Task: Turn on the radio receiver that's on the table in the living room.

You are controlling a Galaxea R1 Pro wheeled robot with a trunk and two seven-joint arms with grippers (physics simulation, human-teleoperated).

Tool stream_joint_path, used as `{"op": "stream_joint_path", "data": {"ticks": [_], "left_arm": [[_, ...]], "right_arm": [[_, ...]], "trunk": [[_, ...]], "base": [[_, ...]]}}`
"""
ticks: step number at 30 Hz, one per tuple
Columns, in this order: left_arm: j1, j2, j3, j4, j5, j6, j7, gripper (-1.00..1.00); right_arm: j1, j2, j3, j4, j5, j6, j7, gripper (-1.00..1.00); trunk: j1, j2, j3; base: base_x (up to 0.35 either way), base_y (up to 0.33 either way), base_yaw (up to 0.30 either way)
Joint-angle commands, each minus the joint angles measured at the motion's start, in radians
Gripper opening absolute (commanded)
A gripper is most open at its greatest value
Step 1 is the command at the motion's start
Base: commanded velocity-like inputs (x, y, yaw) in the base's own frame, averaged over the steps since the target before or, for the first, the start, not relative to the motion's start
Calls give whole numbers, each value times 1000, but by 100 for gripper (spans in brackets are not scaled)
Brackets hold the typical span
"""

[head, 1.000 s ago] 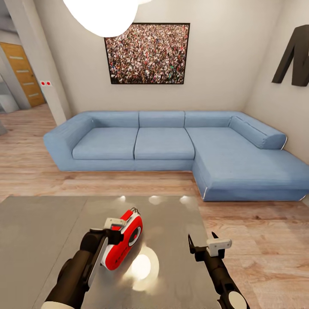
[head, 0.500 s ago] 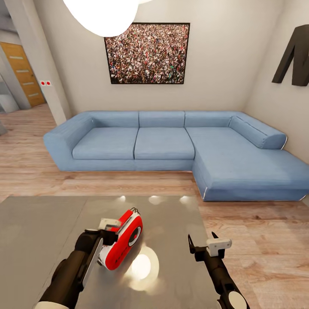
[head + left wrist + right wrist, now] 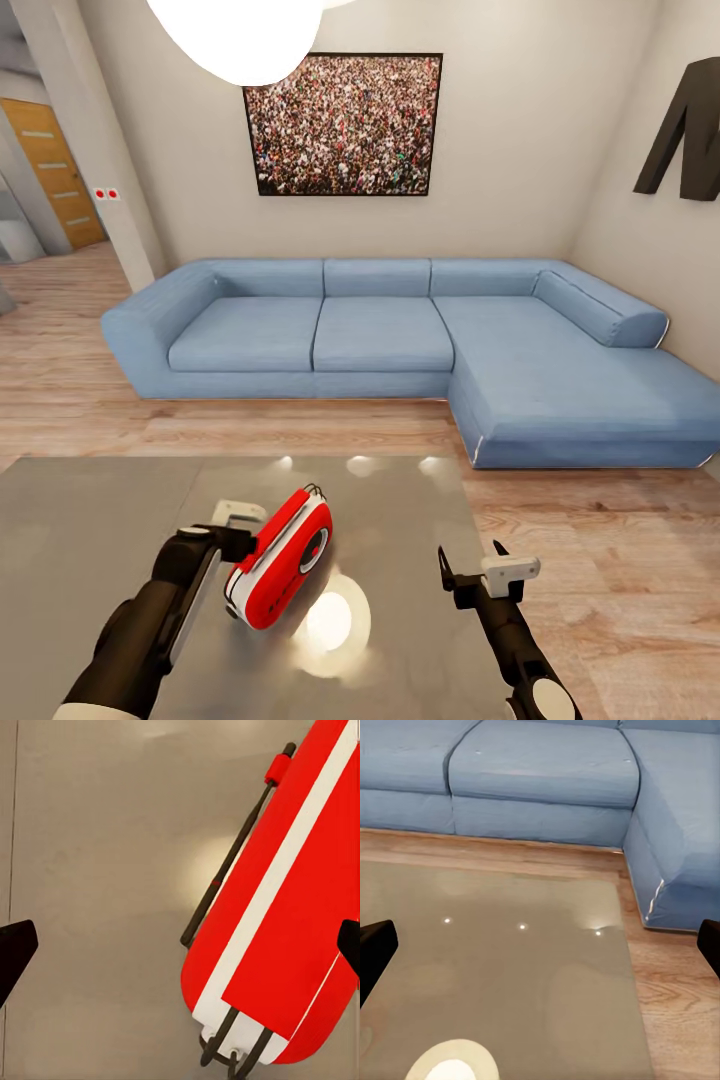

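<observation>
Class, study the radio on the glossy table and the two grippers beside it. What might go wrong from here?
1. The radio receiver leans tilted on the table; a sideways nudge from the open left gripper close beside it might tip or slide it on the glossy top.
2. Its dial faces away from that gripper, so a press may miss the control.
3. The right gripper hovers apart, giving no bracing.

Bright, even render, pretty sharp; white ceiling lamp [image 3: 240,35] at 12 o'clock throws a glare blob on the glossy table [image 3: 400,560].
</observation>
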Motion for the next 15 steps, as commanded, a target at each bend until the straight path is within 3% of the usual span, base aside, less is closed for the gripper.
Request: {"op": "stream_joint_path", "data": {"ticks": [1,3,4,15], "left_arm": [[0,-6,-2,6,0,0,0,100],[0,-12,-3,12,0,-1,0,100],[0,-27,-5,38,-1,-2,1,100],[0,-37,-7,46,-3,-2,0,100]], "right_arm": [[0,0,0,0,0,0,0,100],[0,0,0,0,0,0,0,100],[0,0,0,0,0,0,0,100],[0,0,0,0,0,0,0,100]], "trunk": [[0,0,0],[0,0,0],[0,0,0],[0,0,0]], "base": [[0,0,0],[0,0,0],[0,0,0],[0,0,0]]}}
